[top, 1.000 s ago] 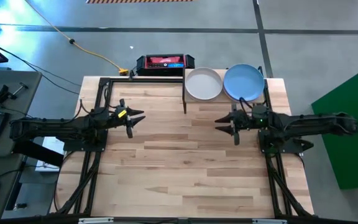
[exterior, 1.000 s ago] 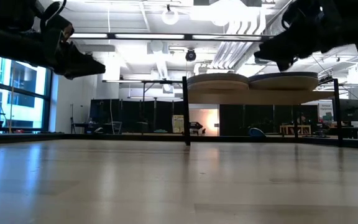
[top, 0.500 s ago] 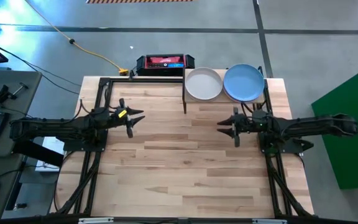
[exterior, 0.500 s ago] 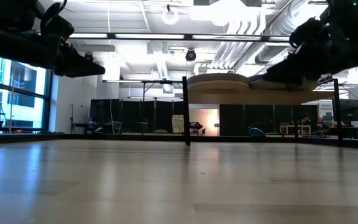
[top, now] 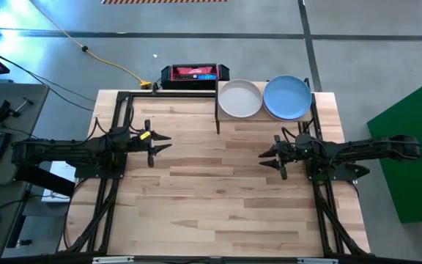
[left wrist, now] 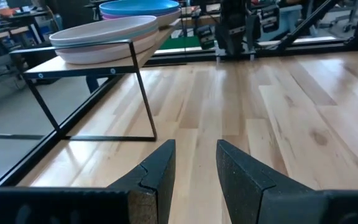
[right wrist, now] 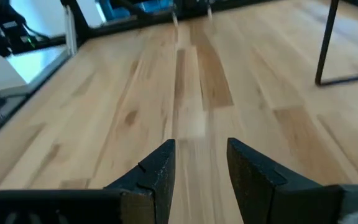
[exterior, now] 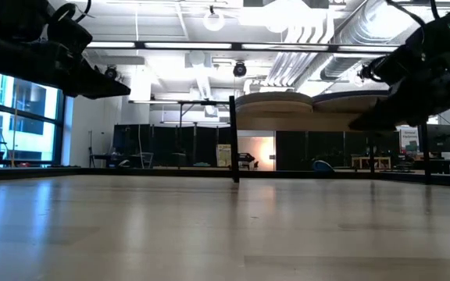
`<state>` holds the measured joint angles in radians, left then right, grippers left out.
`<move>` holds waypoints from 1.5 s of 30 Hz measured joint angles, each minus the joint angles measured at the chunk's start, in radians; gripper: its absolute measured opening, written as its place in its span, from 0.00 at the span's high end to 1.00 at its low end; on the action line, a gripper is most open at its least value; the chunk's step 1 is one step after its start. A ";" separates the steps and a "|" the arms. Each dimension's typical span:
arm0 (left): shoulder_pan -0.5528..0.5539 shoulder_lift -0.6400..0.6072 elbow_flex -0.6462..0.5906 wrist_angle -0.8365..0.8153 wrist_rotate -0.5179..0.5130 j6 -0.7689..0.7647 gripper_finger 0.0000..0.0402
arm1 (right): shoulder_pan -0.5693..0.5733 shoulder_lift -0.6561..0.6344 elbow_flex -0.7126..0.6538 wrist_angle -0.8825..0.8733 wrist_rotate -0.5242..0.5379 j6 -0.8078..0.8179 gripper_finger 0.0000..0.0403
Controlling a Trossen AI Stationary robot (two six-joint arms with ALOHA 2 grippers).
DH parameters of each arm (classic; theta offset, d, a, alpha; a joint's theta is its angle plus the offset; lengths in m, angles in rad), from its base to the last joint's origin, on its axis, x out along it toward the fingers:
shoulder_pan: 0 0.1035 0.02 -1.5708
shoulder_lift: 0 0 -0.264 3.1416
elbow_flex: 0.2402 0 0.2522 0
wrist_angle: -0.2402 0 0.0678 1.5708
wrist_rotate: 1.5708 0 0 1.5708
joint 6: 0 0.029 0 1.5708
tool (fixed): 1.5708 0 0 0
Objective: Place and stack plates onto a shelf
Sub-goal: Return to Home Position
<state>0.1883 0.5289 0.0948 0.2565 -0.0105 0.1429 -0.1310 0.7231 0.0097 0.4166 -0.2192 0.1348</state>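
Note:
Two stacks of plates sit side by side on the shelf [exterior: 287,122] at the table's far right. One stack has a beige plate [top: 240,99] on top, the other a blue plate [top: 287,97]. The left wrist view shows both stacks [left wrist: 107,36] on the board above its thin black legs [left wrist: 143,87]. My left gripper [top: 160,141] hovers open over the table's left part, pointing toward the right. My right gripper [top: 269,156] hovers open in front of the shelf, pointing toward the left. Neither has anything between its fingers [left wrist: 160,171] [right wrist: 160,171].
A black and red device [top: 194,73] lies beyond the table's far edge. The wooden tabletop [top: 218,205] between and in front of the arms is bare. One black shelf leg [right wrist: 325,43] stands close beside my right gripper.
My right gripper has sunk toward the table and drawn a little toward the near edge, away from the shelf, staying open. My left gripper has stayed in place and rolled slightly about its own axis. The plates have not moved.

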 joint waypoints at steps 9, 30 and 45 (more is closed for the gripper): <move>0.000 0.000 0.000 -0.008 0.000 -0.096 0.74 | 0.000 0.000 0.000 -0.023 0.001 0.097 0.68; 0.000 0.001 -0.001 -0.021 0.000 -0.201 0.74 | 0.000 -0.001 -0.001 -0.064 0.003 0.092 0.68; 0.000 -0.136 -0.024 -0.066 -0.001 -0.202 0.74 | 0.000 -0.315 -0.001 -0.171 0.004 0.092 0.68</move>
<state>0.1883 0.3927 0.0710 0.1903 -0.0113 -0.0587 -0.1310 0.4083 0.0090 0.2451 -0.2150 0.2266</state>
